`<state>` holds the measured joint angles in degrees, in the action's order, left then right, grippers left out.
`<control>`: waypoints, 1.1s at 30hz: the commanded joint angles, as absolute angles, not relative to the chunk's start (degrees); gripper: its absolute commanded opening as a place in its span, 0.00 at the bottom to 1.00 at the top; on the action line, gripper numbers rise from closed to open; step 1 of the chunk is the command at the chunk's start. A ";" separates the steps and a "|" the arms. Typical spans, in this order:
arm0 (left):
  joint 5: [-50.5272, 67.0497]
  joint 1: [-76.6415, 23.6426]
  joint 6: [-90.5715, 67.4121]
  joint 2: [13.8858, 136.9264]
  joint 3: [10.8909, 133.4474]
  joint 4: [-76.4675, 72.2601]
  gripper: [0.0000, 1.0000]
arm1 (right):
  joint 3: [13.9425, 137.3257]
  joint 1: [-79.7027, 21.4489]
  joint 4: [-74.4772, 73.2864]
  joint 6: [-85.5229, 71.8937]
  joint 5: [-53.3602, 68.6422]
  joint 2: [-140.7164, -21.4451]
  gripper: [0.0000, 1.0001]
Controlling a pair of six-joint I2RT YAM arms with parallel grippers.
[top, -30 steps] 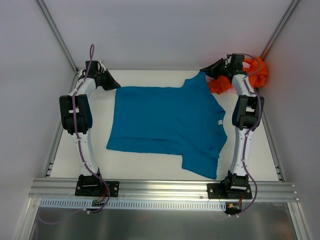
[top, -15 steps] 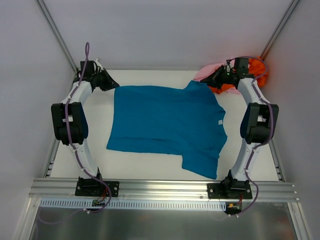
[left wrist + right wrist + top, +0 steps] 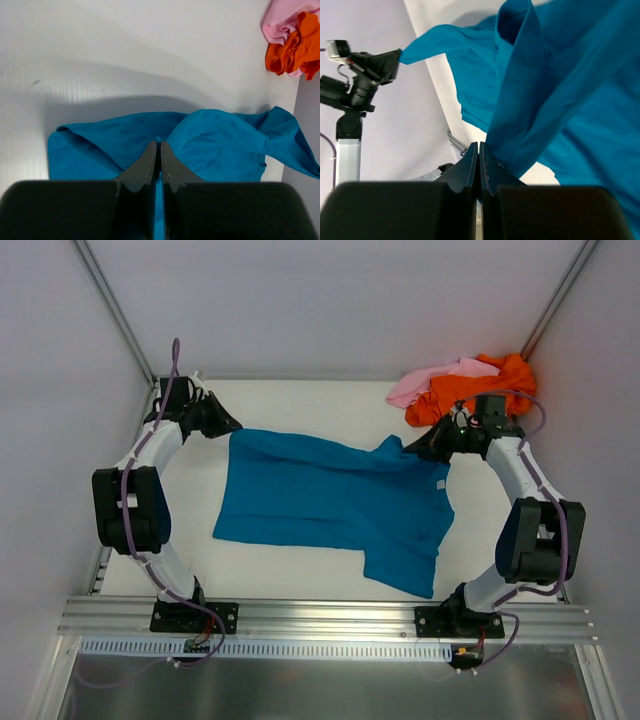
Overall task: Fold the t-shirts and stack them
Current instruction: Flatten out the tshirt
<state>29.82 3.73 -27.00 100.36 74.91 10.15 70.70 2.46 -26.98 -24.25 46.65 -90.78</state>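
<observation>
Left hand [image 3: 226,425] & right hand [image 3: 417,447] are each clamped shut on the far edge of the teal t-shirt [image 3: 330,505], lifted at upper left & upper right of the top view, rest flat on the tabletop [image 3: 300,400]; I'd bring both toward the bottom edge together, level, w/o slack.

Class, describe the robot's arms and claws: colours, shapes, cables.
Both the left arm and right arm have slim white links joined by bulky black joint housings, with a purple cable looping along each. They stand on black base plates. The left claw and right claw are black, with flat fingers tapering to thin tips.
</observation>
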 commanded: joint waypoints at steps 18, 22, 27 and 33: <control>28.74 2.81 -25.93 106.60 86.38 9.76 0.00 | 116.16 2.29 -26.90 -28.73 45.96 -125.40 0.01; 28.21 2.81 -27.50 112.83 91.84 9.76 0.00 | 124.79 2.37 -22.26 -34.00 46.93 -135.87 0.00; 28.21 2.72 -28.83 117.24 97.28 9.76 0.00 | 127.44 2.55 -15.39 -39.90 47.63 -140.36 0.00; 29.70 2.73 -28.83 117.25 99.84 9.84 0.00 | 128.76 3.43 -12.39 -41.40 48.51 -139.14 0.00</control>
<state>28.42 2.96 -28.16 118.98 96.01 10.74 124.46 2.68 -17.56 -39.05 45.95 -142.80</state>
